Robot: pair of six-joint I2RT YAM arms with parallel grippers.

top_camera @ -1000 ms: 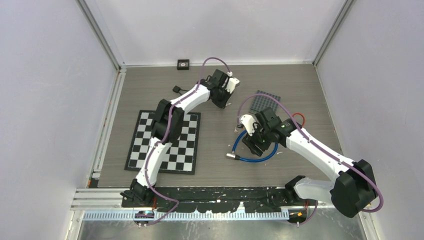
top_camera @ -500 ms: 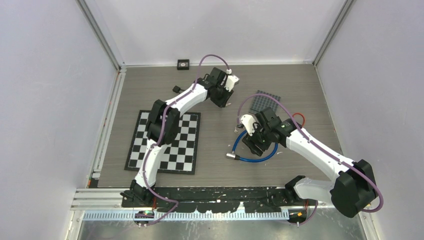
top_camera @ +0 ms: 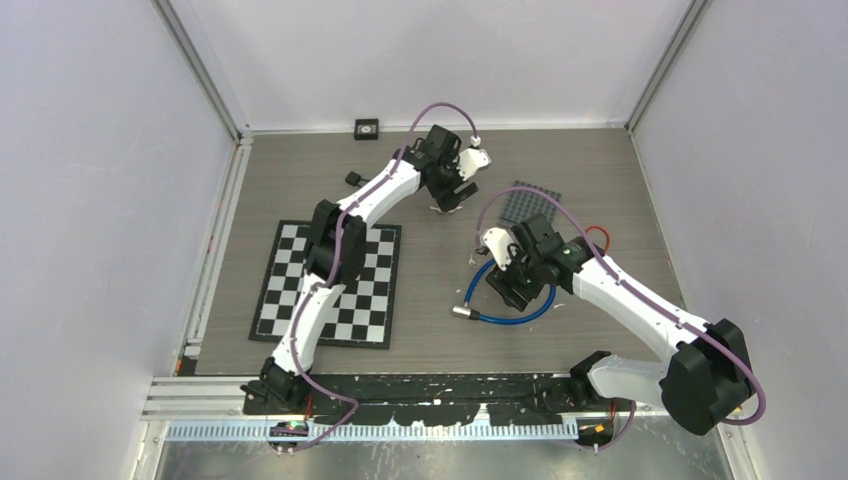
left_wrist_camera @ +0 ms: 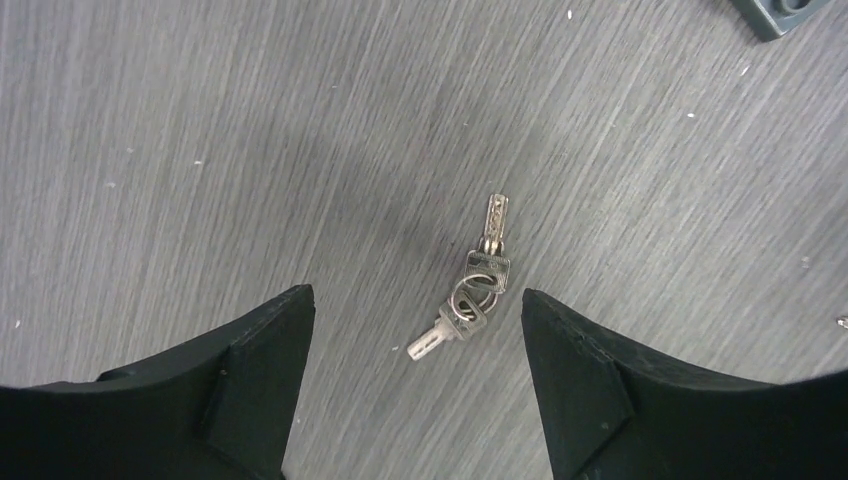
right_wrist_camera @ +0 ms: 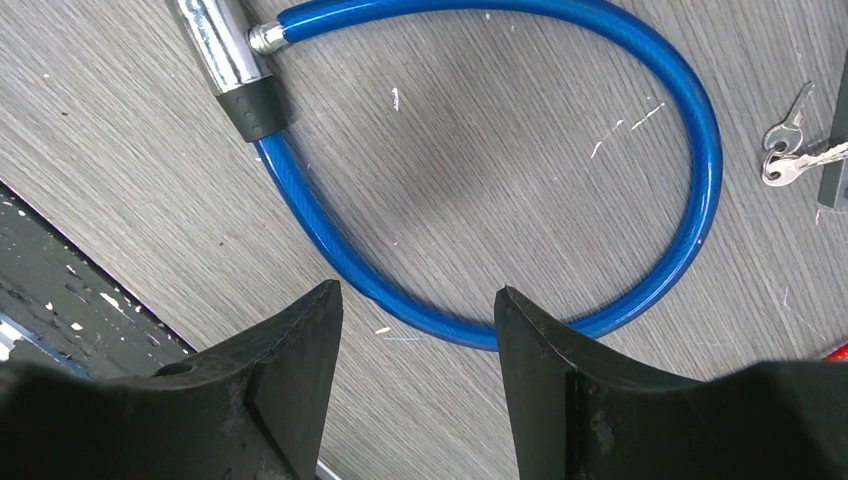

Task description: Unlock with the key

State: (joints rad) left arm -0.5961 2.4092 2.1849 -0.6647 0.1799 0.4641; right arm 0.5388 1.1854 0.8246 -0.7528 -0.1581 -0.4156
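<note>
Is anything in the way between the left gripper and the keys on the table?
Nothing visible. In the left wrist view the keys lie flat on the bare table, directly below the open left gripper, with no other object between them.

You are running a left arm (top_camera: 303, 325) and a right arm (top_camera: 640, 303) that are both showing white shells between bulky black joints. A purple cable (top_camera: 440, 104) is looping off the left wrist, and a second purple cable (top_camera: 520, 190) is arching off the right one. Each wrist is carrying a small white camera housing (top_camera: 476, 159). In the left wrist view the fingers (left_wrist_camera: 250, 375) are showing as matte black wedges with angled faces. The right pair (right_wrist_camera: 285, 385) is presenting the same.
</note>
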